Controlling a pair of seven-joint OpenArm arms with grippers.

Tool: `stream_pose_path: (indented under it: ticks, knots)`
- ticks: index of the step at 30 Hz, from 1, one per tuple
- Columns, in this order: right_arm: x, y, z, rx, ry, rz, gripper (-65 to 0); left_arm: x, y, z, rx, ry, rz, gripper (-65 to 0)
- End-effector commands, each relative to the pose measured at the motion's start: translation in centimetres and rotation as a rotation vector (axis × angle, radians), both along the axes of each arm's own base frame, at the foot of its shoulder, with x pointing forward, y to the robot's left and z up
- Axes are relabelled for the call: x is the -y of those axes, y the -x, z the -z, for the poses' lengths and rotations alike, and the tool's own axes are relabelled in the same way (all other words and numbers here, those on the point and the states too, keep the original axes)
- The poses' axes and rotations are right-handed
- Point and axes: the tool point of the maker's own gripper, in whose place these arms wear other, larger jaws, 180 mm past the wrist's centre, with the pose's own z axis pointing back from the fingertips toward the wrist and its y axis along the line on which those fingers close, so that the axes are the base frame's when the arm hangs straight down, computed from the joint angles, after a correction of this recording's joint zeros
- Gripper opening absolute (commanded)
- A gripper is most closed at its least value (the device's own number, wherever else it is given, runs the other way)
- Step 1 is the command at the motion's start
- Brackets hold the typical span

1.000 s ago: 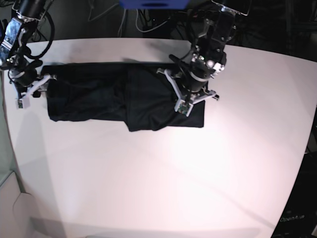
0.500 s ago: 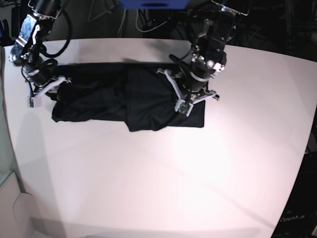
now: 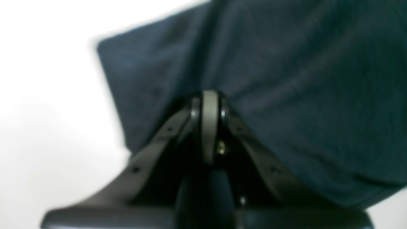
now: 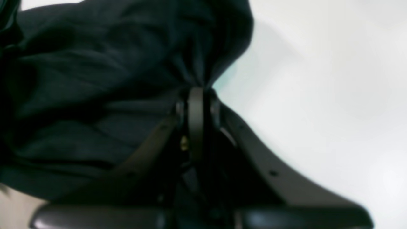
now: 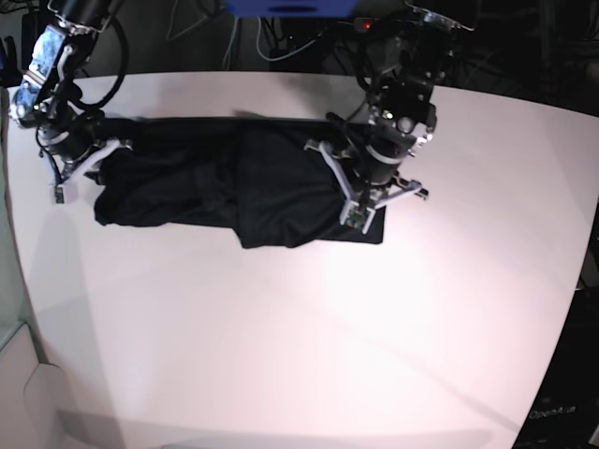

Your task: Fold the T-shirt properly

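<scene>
Base view: nearest me I see bare white counter (image 5: 309, 337), with nothing on it until the shirt (image 5: 234, 187), which lies as a dark, rumpled band across the far half, running left to right. Its right part is folded over into a flatter block whose lower edge sits a little nearer me than the rest.

On the right of this view, my left tool (image 5: 360, 201) is held above that folded block near its lower right corner. Through the left wrist camera I see its tips pressed together with navy cloth (image 3: 286, 95) bunched right at them, so I read it as clenched on the shirt; the cloth's corner and pale counter (image 3: 47, 111) show off to the left.

On the left of the base view, my right tool (image 5: 80, 164) sits at the shirt's left end, by the counter edge. In the right wrist view its tips are closed and a gathered fold of dark cloth (image 4: 95, 79) hangs from them, drawn up into a peak, with white counter (image 4: 318, 79) to the right. I take that as a grip on the shirt too.

Beyond the counter I see dark background with cables.
</scene>
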Motion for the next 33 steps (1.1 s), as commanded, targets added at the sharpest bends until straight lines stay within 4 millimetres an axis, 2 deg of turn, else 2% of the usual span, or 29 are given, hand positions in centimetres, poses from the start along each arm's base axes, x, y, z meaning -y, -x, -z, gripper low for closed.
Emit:
stream_pose_path:
  ticks: [1,3,9,11,14,16,19,23,27,33]
  knots:
    - [0.5,-1.1,-2.4,0.08,0.026,-0.009,-65.0,0.3,-0.9,-1.8,0.061,0.019,0.0,-65.0]
    - [0.4,-1.2,-3.4,0.096,0.049,-0.02,-65.0,0.2,-0.7,-2.1,0.068,0.019,-0.001,-65.0]
    - [0.2,-1.2,-5.3,0.091,0.107,-0.048,-65.0,-3.3,-0.1,-1.1,0.014,-0.031,-0.071,-65.0]
    - [-0.3,-1.3,-5.9,0.097,0.113,-0.054,-65.0,-4.6,0.1,0.1,-0.017,-0.044,-0.104,-65.0]
    - [-1.5,-1.3,-7.2,0.113,0.127,-0.064,-65.0,-6.6,1.0,3.2,-0.098,-0.069,-0.149,-65.0]
    - [-2.2,-1.2,-8.0,0.117,0.138,-0.068,-65.0,-6.9,1.5,4.6,-0.138,-0.079,-0.155,-65.0]
    - [-3.2,-1.1,-9.3,0.126,0.152,-0.071,-65.0,-6.8,1.9,5.6,-0.162,-0.079,-0.155,-65.0]
    - [-4.3,-1.2,-9.3,0.102,0.136,-0.074,-65.0,-6.7,2.2,6.4,-0.161,-0.071,-0.153,-65.0]
    - [-7.6,-1.9,-8.9,0.102,0.084,-0.134,-65.0,-6.3,2.4,6.6,-0.17,-0.063,-0.153,-65.0]
    - [-14.5,-2.9,-9.5,0.141,0.008,-0.29,-65.0,-6.4,2.6,6.7,-0.177,-0.065,-0.153,-65.0]
